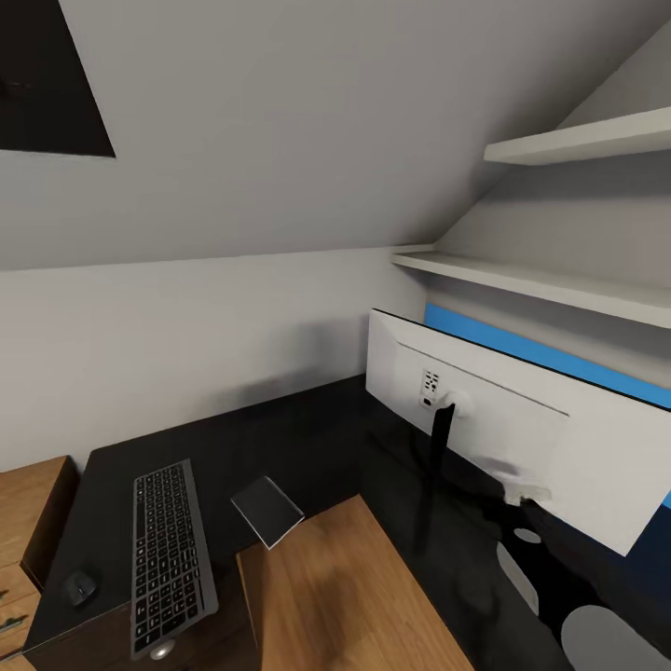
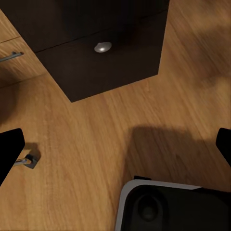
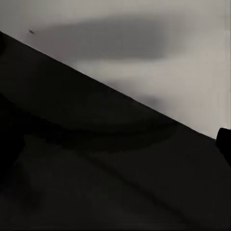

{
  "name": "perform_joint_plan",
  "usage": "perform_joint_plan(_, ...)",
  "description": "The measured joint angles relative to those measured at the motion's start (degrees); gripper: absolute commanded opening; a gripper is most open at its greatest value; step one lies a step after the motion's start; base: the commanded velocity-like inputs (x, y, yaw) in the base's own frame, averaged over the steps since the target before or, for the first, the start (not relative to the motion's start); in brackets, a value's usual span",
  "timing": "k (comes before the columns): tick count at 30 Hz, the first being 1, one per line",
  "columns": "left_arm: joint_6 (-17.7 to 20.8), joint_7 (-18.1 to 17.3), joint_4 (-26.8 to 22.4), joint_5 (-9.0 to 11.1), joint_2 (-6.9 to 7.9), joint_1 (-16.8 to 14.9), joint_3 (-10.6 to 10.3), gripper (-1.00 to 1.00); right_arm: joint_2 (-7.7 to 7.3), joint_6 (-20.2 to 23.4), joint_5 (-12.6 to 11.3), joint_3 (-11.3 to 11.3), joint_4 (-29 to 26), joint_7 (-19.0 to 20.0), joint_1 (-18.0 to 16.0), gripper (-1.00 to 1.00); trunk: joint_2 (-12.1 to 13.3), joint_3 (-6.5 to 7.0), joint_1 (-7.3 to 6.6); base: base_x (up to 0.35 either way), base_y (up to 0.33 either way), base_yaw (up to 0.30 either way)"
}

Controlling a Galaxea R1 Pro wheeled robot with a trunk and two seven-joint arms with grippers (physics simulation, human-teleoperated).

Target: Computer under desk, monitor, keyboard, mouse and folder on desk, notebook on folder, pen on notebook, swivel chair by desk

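Note:
The keyboard (image 1: 171, 557) lies on the left end of the black desk (image 1: 308, 438), and the mouse (image 1: 80, 587) sits beside it near the desk's corner. A small grey flat pad, perhaps the notebook (image 1: 267, 511), rests at the desk's inner edge. The monitor (image 1: 522, 438) stands on the right wing, its white back towards me. A black drawer with a round silver knob sits low under the desk edge. My left gripper (image 2: 115, 154) hangs open over bare wooden floor. My right gripper (image 3: 115, 149) is open, facing a dark surface and the grey wall.
Two white shelves (image 1: 559, 280) jut from the sloped wall above the monitor. A wooden drawer unit (image 1: 23, 522) adjoins the desk's left end. Wooden floor (image 1: 345, 596) lies inside the desk's angle. My own dark base (image 2: 173, 207) shows below the left gripper.

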Motion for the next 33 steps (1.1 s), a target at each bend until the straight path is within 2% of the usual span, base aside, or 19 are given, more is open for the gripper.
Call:
perform_joint_plan(2, 0.0, 0.0, 0.0, 0.0, -0.02, 0.0, 0.0, 1.0, 1.04, 0.0, 0.7, 1.3, 0.0, 0.0, 0.0, 1.0, 0.0, 0.0, 0.0, 0.0, 0.0, 0.0)
perform_joint_plan(4, 0.0, -0.1, 0.0, 0.0, -0.03, 0.0, 0.0, 1.0, 1.59, 0.0, 0.9, 1.6, 0.1, 0.0, 0.0, 1.0, 0.0, 0.0, 0.0, 0.0, 0.0, 0.0)
perform_joint_plan(6, 0.1, -0.1, 0.0, 0.1, -0.05, 0.0, 0.0, 1.0, 3.28, 0.0, 1.1, 2.0, 0.1, 0.0, 0.0, 1.0, 0.0, 0.0, 0.0, 0.0, 0.0, 0.0)
perform_joint_plan(9, 0.1, -0.1, 0.0, 0.1, -0.09, 0.0, 0.0, 1.0, 4.26, 0.0, 1.1, 2.2, 0.1, 0.0, 0.0, 1.0, 0.0, 0.0, 0.0, 0.0, 0.0, 0.0)
perform_joint_plan(14, 0.1, -0.1, 0.0, 0.1, -0.12, 0.0, 0.0, 1.0, 7.17, 0.0, 1.5, 2.6, 0.2, 0.0, 0.0, 1.0, 0.0, 0.0, 0.0, 0.0, 0.0, 0.0)
perform_joint_plan(16, 0.1, -0.1, 0.0, 0.1, -0.12, 0.0, 0.0, 1.0, 9.12, 0.0, 2.1, 2.9, 0.4, 0.0, 0.0, 1.0, 0.0, 0.0, 0.0, 0.0, 0.0, 0.0)
perform_joint_plan(21, 0.1, -0.1, 0.0, 0.1, -0.1, 0.0, 0.0, 1.0, 11.88, 0.0, 4.7, 3.4, 0.1, -0.2, 0.0, 1.0, 0.0, 0.0, 0.0, 0.0, 0.0, 0.0)
perform_joint_plan(26, 0.1, -0.1, 0.0, 0.1, -0.09, 0.0, 0.0, 1.0, 12.78, -2.0, 5.9, 3.5, 0.0, -0.4, -0.9, 1.0, 0.0, 0.0, 0.0, 0.0, 0.0, 0.0)
perform_joint_plan(33, 0.1, -0.1, 0.1, 0.1, -0.04, 0.0, 0.0, 1.0, 12.97, -4.8, 6.4, 3.4, 0.5, -0.3, -2.0, 1.0, 0.0, 0.0, 0.0, 0.0, 0.0, 0.0)
